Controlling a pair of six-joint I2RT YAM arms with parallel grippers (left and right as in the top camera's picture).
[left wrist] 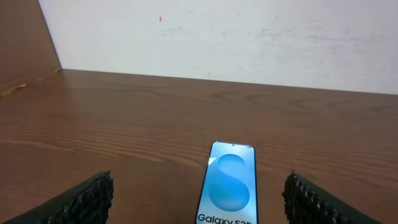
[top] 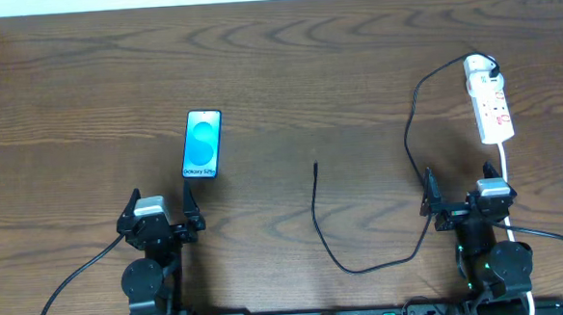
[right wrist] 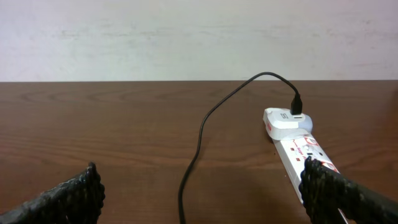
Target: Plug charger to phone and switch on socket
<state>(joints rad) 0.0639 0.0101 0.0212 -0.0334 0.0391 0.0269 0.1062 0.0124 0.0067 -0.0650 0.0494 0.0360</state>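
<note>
Phone [top: 203, 143] just ahead of left end effector [top: 161, 206], fingers wide apart

Left pincer [top: 161, 191] and right pincer [top: 458, 175]: black bodies, grey wrist blocks [top: 151, 205], ribbed black finger pads [left wrist: 87, 199]. Black cables [top: 75, 274] trail behind.

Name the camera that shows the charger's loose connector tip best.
Overhead: the connector tip lies in plain sight mid-table, between phone and socket. Right wrist shows only cable running to the plug at the socket, no tip. Left wrist shows none of it.
</note>
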